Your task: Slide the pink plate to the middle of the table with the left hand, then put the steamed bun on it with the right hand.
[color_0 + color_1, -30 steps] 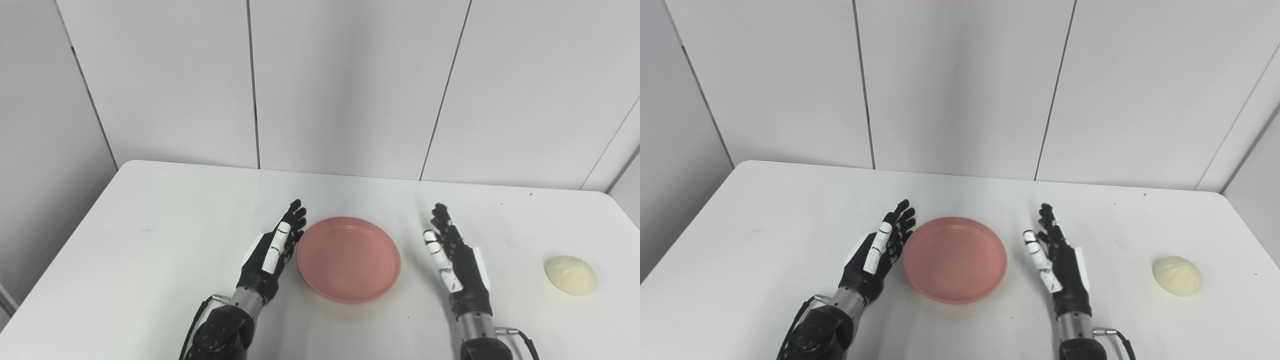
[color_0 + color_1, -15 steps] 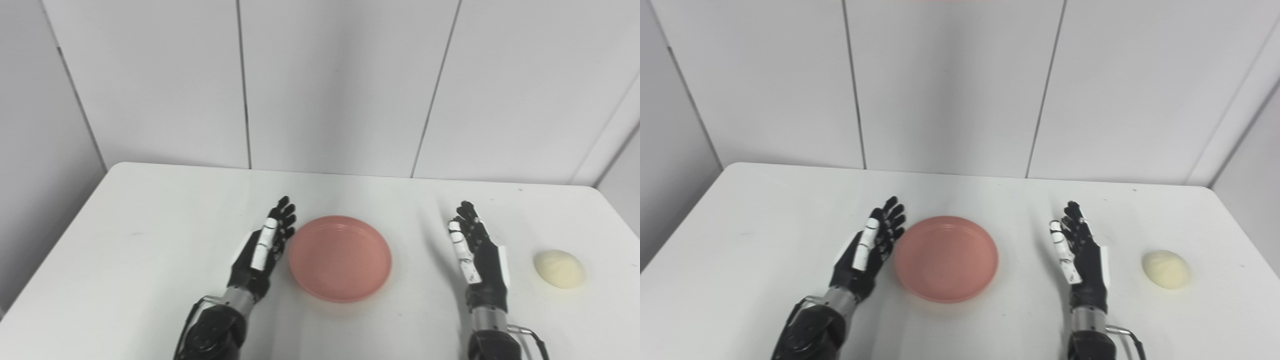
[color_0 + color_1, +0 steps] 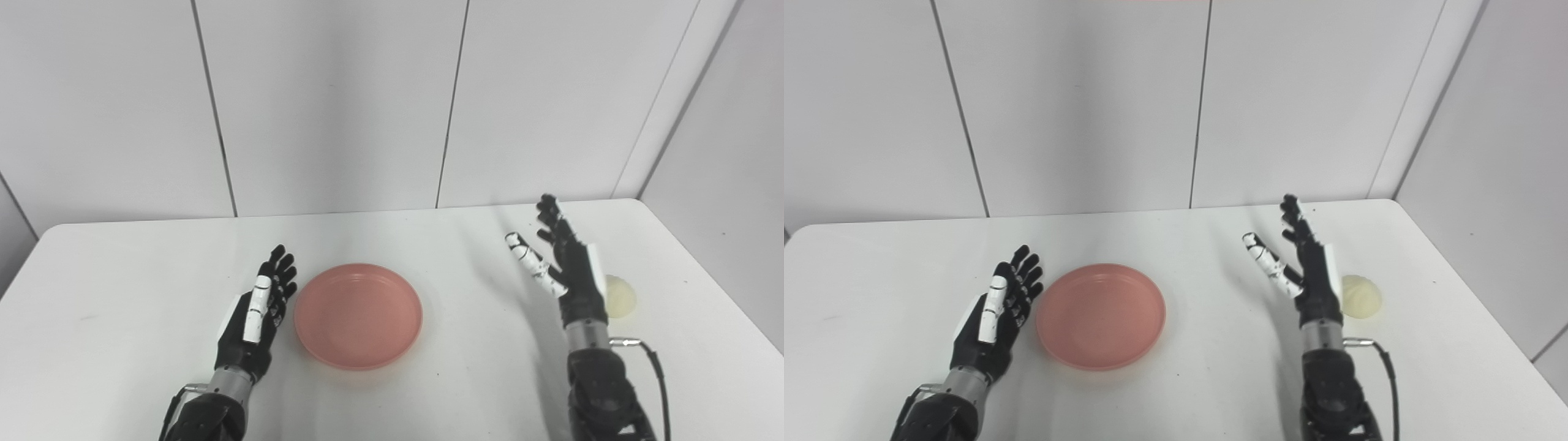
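The pink plate [image 3: 358, 315] lies empty on the white table [image 3: 122, 294], near its middle. My left hand [image 3: 256, 309] is open just left of the plate's rim, fingers straight, a small gap between them and the plate. The pale steamed bun [image 3: 1361, 296] sits on the table at the right. My right hand [image 3: 1304, 269] is open and raised above the table, thumb spread, directly left of the bun and partly covering it in the left eye view [image 3: 618, 297]. It holds nothing.
White wall panels stand behind the table. The table's right edge [image 3: 1470, 306] runs close past the bun. A cable [image 3: 655, 367] hangs from my right wrist.
The camera has turned to the right. My right hand has risen and moved right to beside the bun, thumb spreading out. The left hand and plate stay put.
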`<state>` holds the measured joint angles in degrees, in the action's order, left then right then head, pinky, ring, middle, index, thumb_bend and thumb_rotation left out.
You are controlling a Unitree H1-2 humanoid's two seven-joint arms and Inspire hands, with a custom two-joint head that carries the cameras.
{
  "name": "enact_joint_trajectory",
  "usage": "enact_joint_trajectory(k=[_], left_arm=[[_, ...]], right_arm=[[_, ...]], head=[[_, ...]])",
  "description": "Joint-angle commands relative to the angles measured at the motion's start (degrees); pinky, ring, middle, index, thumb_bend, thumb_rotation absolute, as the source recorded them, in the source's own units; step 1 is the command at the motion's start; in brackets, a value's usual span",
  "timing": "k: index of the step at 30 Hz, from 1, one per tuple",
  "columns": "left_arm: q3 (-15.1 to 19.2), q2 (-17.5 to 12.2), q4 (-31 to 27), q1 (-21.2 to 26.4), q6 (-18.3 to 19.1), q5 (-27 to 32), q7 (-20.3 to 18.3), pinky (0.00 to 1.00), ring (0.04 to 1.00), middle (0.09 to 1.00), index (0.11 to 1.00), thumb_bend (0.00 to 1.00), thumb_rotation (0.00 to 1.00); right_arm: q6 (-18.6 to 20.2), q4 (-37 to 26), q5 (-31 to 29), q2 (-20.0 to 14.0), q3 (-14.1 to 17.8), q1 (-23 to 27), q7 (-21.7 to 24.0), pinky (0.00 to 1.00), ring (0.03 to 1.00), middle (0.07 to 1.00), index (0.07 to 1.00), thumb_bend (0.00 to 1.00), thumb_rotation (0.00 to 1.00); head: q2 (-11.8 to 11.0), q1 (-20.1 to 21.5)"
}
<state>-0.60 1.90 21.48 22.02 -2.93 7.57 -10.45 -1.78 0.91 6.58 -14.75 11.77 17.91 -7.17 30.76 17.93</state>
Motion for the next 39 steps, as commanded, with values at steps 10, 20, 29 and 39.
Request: enact_joint_trajectory(k=[10, 20, 29, 39], left_arm=[[0.13, -1.44, 1.86, -0.11, 1.79, 0.28, -0.38, 1.00, 1.000, 1.000, 1.000, 0.62, 1.00], [0.38, -2.65, 3.42, 0.31, 0.50, 0.93, -1.48, 1.00, 1.000, 1.000, 1.000, 0.63, 1.00], [1.17, -3.61, 5.16, 0.98, -0.16, 2.16, -2.46, 1.00, 1.000, 1.000, 1.000, 0.61, 1.00], [1.99, -4.10, 5.92, 1.29, 0.05, 3.23, -3.86, 1.00, 1.000, 1.000, 1.000, 0.63, 1.00]], right_arm=[[7.80, -8.91, -8.34, -6.84, 8.25, 1.99, 1.28, 0.80, 0.830, 0.851, 0.853, 0.54, 0.37], [18.49, -15.70, -4.03, -13.30, 8.85, 0.03, 2.50, 0.77, 0.820, 0.841, 0.835, 0.55, 0.43], [22.69, -17.22, 3.93, -15.45, 5.45, -1.13, 3.36, 0.71, 0.819, 0.830, 0.807, 0.66, 0.41], [28.68, -17.55, 8.78, -16.70, 3.67, -1.11, 8.37, 0.74, 0.815, 0.838, 0.844, 0.74, 0.29]], head=[[-0.30, 1.36], [-0.79, 4.68], [-1.33, 7.52], [-1.64, 9.14]])
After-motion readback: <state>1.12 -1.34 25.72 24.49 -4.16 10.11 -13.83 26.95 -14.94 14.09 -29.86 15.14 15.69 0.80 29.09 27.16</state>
